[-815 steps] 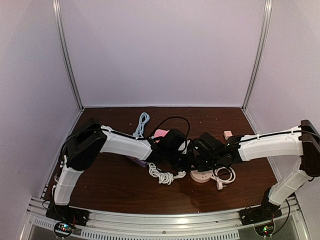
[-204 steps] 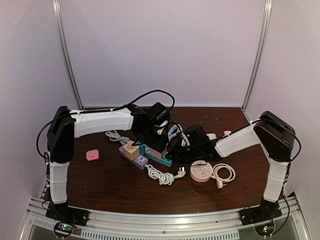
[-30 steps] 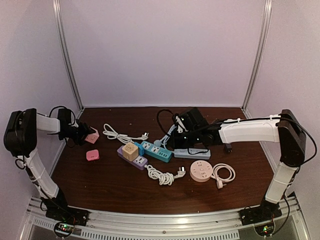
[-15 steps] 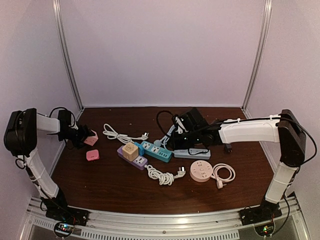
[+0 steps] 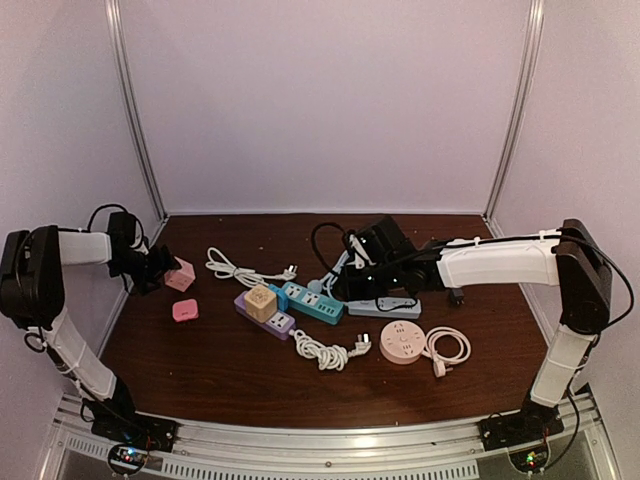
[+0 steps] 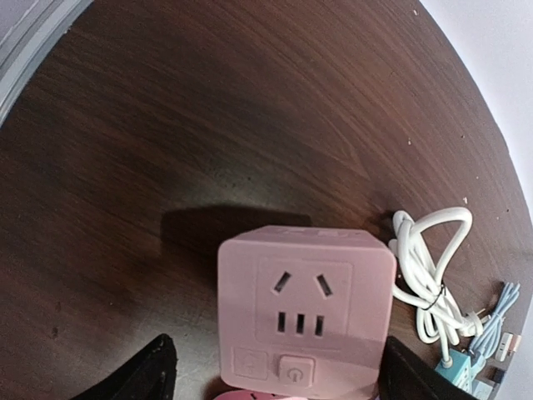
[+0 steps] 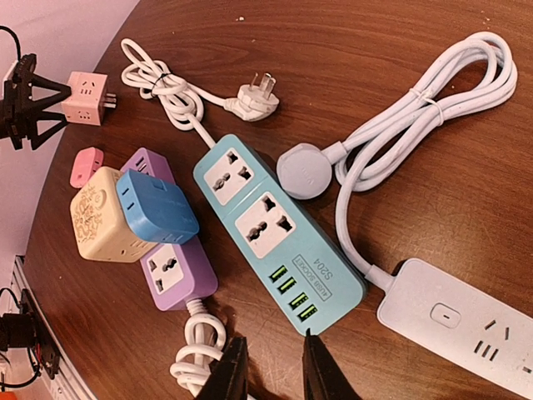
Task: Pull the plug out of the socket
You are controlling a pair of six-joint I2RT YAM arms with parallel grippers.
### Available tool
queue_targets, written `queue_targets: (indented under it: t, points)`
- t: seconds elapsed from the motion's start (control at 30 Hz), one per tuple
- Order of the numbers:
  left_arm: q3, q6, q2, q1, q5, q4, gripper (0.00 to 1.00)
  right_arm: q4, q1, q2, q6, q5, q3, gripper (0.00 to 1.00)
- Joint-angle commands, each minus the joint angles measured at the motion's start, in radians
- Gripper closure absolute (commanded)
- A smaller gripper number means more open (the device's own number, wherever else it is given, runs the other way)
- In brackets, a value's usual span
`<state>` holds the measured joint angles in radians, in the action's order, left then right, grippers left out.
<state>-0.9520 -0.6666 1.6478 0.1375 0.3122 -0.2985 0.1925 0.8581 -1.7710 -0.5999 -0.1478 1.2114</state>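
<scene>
Top external view: the left hand [image 5: 160,267] is open right at the pink cube plug [image 5: 181,274], near the left wall. The cube stands free at the far left of the worktop [image 5: 200,370], well apart from the purple socket strip [image 5: 281,323] and the teal strip [image 5: 313,303] at centre. The right hand [image 5: 352,284] is motionless now and hangs over the teal strip. The left wrist view adds what the overhead cannot: the fingers [image 6: 146,375] are spread wide and clamp nothing, with the cube's socket face turned to the lens just ahead of them. The right wrist view shows metal prongs on the cube's side away from the left hand. It also shows a tan cube [image 7: 104,215] and a blue adapter [image 7: 156,204] sitting on the purple strip. That hand's own fingers [image 7: 229,375] stand a narrow gap apart, empty.
</scene>
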Motion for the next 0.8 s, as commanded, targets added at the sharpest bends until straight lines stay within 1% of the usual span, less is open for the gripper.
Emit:
queue_targets:
  t: [0.0,0.23,0.37,0.47,0.57,0.63,0.77]
  points:
    - [-0.016,0.039,-0.044,0.007,-0.089,-0.054,0.19,0.014,0.01,0.005,0.011,0.033,0.03,0.75]
    - [-0.025,0.057,-0.054,0.007,-0.143,-0.096,0.34,0.01,0.015,-0.001,0.007,0.033,0.026,0.75]
    - [-0.021,0.074,-0.078,0.007,-0.131,-0.102,0.39,0.008,0.019,-0.001,0.007,0.036,0.026,0.75]
    - [-0.021,0.096,-0.118,-0.017,-0.124,-0.116,0.39,0.013,0.025,-0.004,0.008,0.04,0.033,0.75]
    - [-0.041,0.135,-0.169,-0.081,-0.146,-0.162,0.36,0.016,0.027,-0.009,0.009,0.041,0.04,0.75]
    - [-0.052,0.163,-0.202,-0.131,-0.161,-0.19,0.34,0.017,0.027,-0.011,0.006,0.043,0.042,0.75]
    - [-0.075,0.208,-0.253,-0.292,-0.212,-0.252,0.3,0.019,0.029,-0.014,0.004,0.043,0.043,0.75]
